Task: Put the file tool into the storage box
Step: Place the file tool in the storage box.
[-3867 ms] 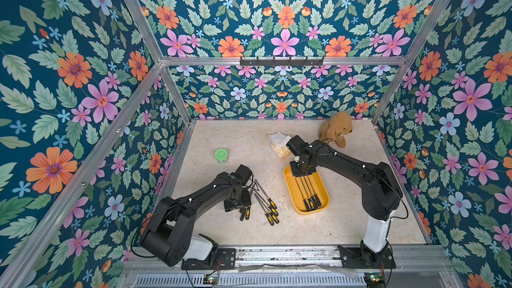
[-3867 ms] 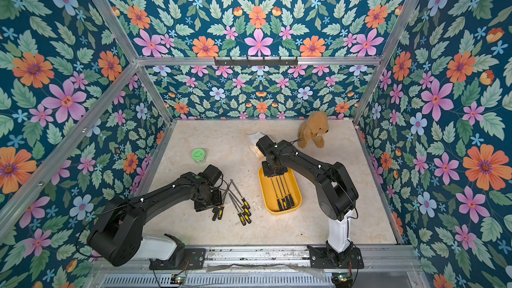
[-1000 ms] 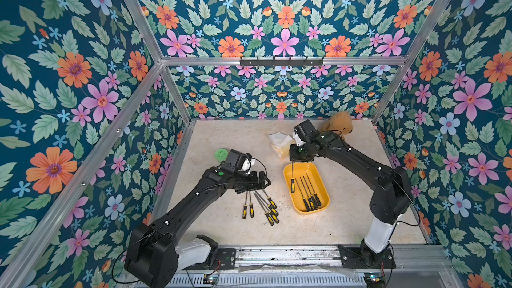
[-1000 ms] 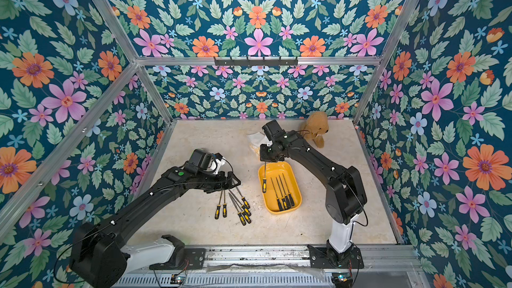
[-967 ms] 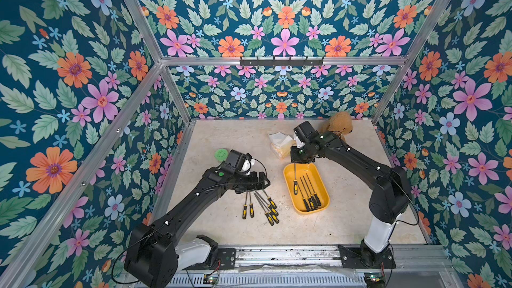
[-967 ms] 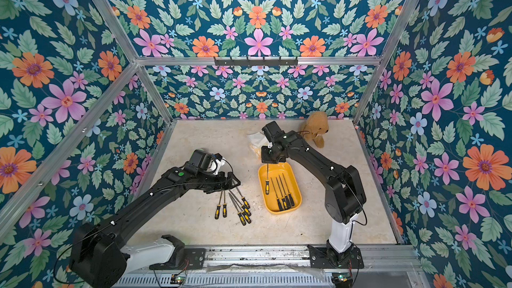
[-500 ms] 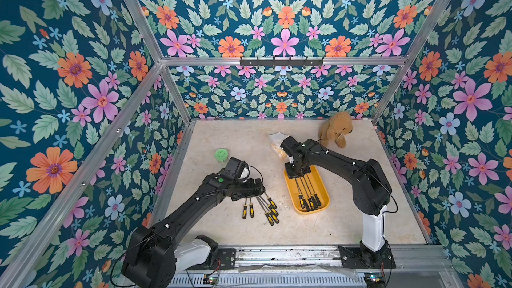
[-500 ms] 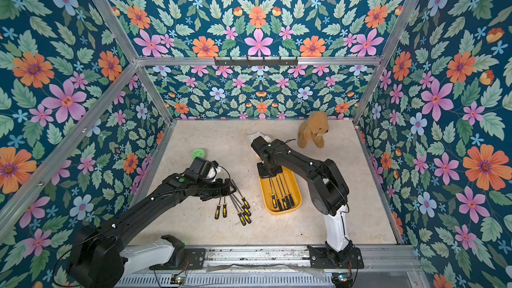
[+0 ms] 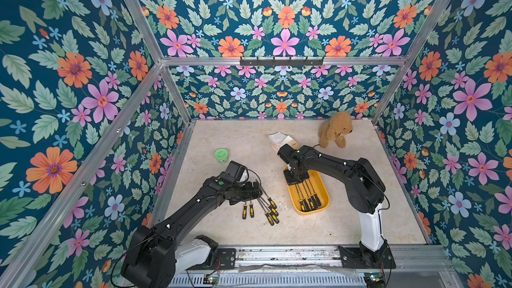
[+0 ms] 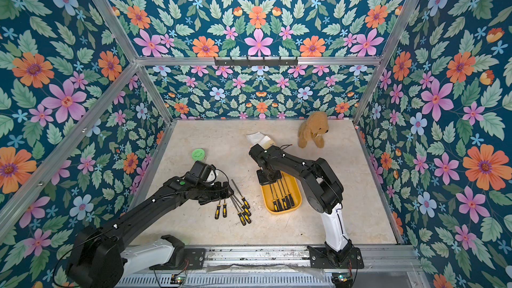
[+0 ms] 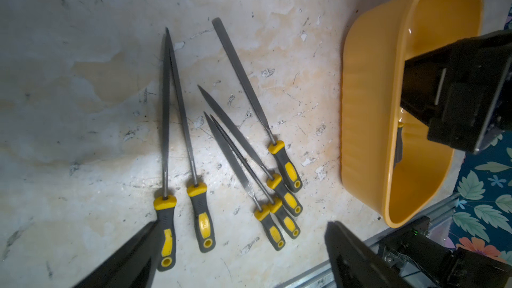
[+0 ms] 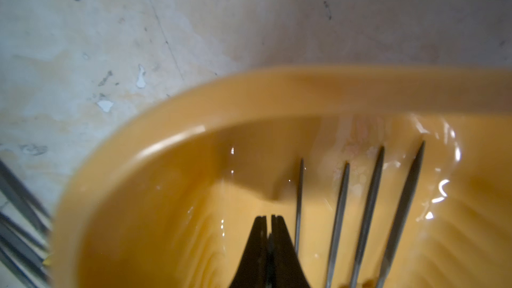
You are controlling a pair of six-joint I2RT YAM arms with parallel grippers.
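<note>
left pincer (image 11: 242, 227) hangs wide over 6 files (image 11: 203, 220) loose on the bench (image 11: 83, 106): lower it onto the flat file (image 11: 243, 78) nearest the storage box (image 11: 365, 106), pinch across its shank, and steer clear of the right pincer (image 12: 268, 218), closed and empty inside the box beside 4 stowed files (image 12: 369, 203).

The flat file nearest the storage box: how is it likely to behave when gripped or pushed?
The flat file looks like a slim steel bar, so probably rigid and rather heavy for its thickness. Its flat blade and rubbery-looking handle should keep it from rolling. Lying flush on the table, it may slide or pivot when pinched.
</note>
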